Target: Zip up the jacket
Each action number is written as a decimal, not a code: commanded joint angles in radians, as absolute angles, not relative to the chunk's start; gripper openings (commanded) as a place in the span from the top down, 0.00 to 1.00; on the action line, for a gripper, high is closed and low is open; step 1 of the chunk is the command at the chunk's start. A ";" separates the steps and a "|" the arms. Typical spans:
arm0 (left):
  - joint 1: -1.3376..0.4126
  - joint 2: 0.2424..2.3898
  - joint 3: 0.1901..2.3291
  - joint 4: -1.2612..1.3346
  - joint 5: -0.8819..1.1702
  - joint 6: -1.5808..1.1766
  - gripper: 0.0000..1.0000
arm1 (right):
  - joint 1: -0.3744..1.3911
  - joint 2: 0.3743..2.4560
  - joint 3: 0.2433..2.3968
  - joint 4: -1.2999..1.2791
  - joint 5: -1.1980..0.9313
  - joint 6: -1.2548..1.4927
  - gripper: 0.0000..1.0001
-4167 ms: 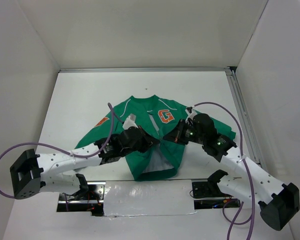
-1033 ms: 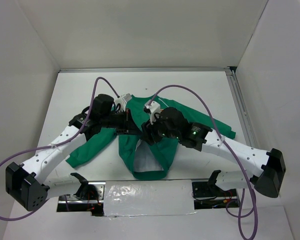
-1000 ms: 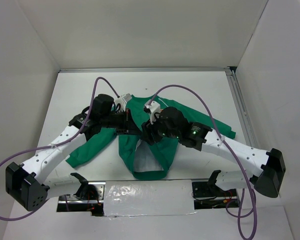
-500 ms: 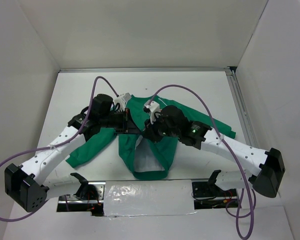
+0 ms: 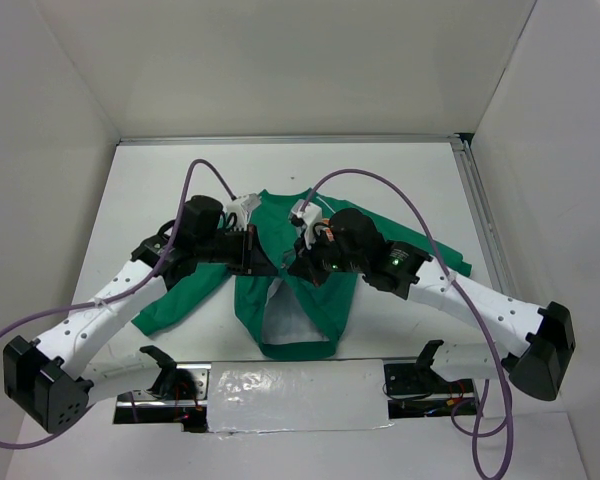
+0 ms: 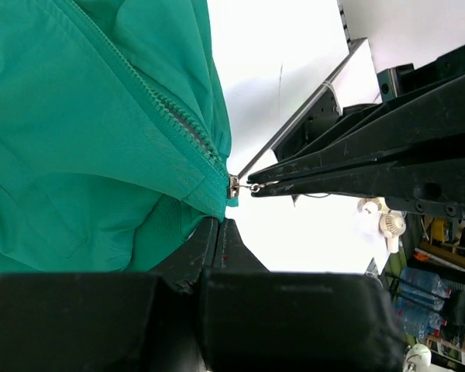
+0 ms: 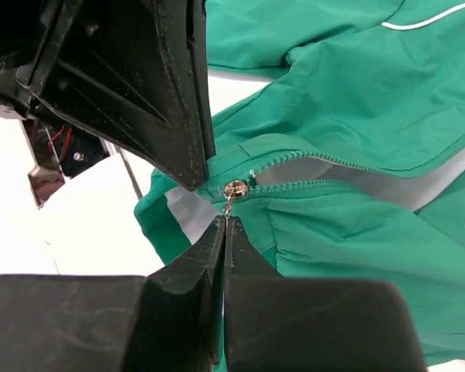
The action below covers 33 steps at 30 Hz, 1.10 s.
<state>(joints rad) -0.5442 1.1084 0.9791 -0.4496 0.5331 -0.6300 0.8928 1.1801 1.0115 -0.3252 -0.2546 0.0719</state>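
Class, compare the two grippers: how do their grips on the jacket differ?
The left gripper pinches green fabric of the jacket beside the zipper's end; the right gripper pinches only the metal zipper pull. The left gripper comes in from the left of the top view, the right gripper from the right. Both are shut, tips almost meeting.

At mid-table, a little toward the near edge: jacket, collar toward the far edge, hem toward the near edge, one sleeve out toward the left edge, the other toward the right edge. Above the jacket's front, left gripper in from the left and right gripper in from the right, tips close together. Between them, at the end of the zipper's teeth: zipper slider, with the zipper pull between the right gripper's tips and the left gripper's tips on the jacket's edge just beside the slider.
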 commanded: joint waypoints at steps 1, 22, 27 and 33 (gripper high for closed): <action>-0.548 1.097 0.980 -0.417 0.574 -0.592 1.00 | 0.891 1.161 1.017 -0.275 -0.261 0.063 1.00; -0.607 1.166 0.850 -0.486 0.588 -0.755 1.00 | 0.947 1.328 1.144 -0.362 0.537 0.305 1.00; -0.644 1.088 0.867 -0.544 0.595 -0.745 1.00 | 0.803 1.468 1.262 -0.420 0.577 0.333 1.00; -0.658 1.023 0.798 -0.589 0.615 -0.765 1.00 | 0.493 1.800 1.565 -0.396 0.681 0.334 1.00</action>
